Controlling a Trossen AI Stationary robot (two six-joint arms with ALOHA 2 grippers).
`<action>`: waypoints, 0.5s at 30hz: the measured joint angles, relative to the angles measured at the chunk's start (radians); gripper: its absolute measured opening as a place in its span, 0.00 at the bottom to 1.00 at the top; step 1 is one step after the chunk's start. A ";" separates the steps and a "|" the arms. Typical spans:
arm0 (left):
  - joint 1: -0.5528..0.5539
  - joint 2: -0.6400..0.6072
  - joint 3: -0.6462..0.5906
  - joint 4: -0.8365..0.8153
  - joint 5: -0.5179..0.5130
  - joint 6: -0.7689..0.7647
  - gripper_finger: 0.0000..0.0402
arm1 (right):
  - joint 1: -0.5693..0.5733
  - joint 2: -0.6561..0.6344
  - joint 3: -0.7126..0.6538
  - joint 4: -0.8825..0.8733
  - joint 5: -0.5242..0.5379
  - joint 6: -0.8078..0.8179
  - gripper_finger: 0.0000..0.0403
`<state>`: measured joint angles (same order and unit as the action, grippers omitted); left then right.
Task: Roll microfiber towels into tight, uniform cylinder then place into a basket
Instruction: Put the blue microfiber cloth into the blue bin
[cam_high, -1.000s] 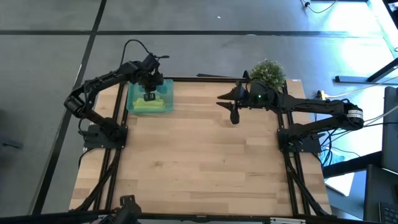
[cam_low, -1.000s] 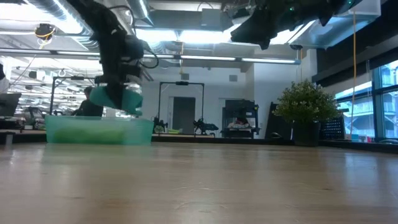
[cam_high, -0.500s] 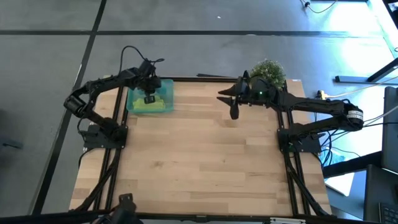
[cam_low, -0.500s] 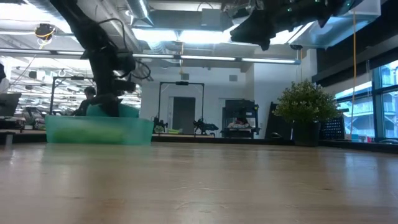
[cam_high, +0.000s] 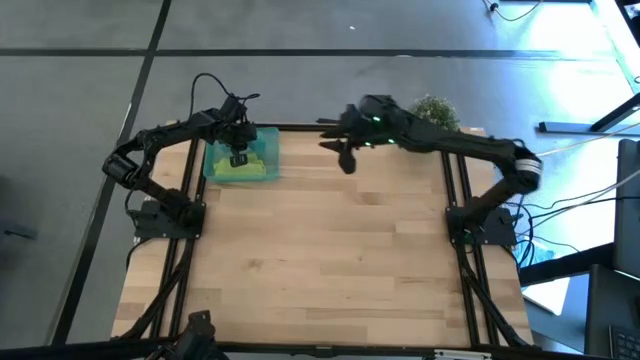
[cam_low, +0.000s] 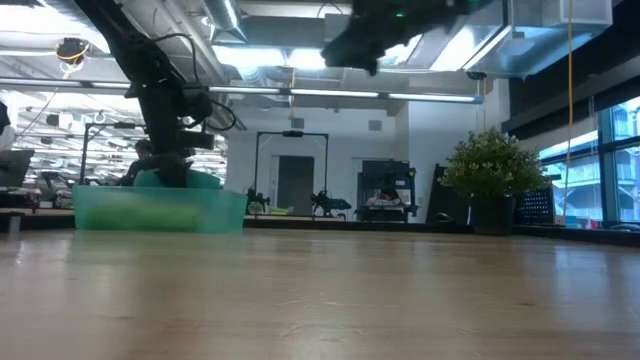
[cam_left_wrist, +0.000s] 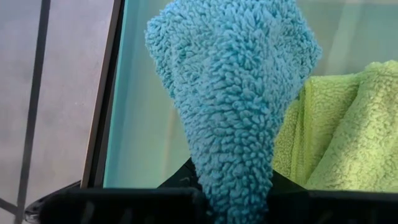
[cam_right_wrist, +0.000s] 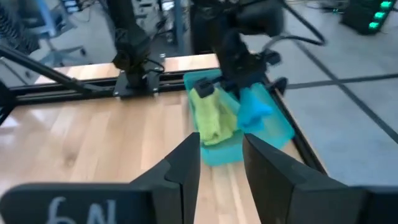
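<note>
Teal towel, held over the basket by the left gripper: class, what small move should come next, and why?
Probably open the left gripper and release. It is shut on the teal towel, which hangs inside the basket beside the lime-green towel already lying there.

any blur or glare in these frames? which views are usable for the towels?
Right wrist view: soft with motion blur, but the green towel, blue towel and basket are readable. Left wrist view: sharp, the blue towel fills it in the shut left claw. Low view: bright ceiling lights, towels dim behind the basket wall. High view: glare at the upper right, away from the basket.
</note>
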<state>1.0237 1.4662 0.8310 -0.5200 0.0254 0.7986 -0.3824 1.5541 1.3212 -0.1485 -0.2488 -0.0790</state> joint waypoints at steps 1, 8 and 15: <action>0.000 0.000 0.000 -0.001 0.000 0.000 0.06 | 0.000 0.037 0.043 -0.019 -0.015 -0.008 0.30; 0.000 0.000 0.000 -0.014 0.038 0.000 0.06 | 0.000 0.209 0.223 -0.072 -0.042 -0.031 0.30; 0.005 0.041 0.000 -0.012 0.065 -0.001 0.06 | 0.000 0.242 0.238 -0.070 -0.041 -0.034 0.30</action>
<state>1.0287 1.5069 0.8313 -0.5325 0.0900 0.7980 -0.3824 1.7966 1.5597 -0.2180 -0.2902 -0.1131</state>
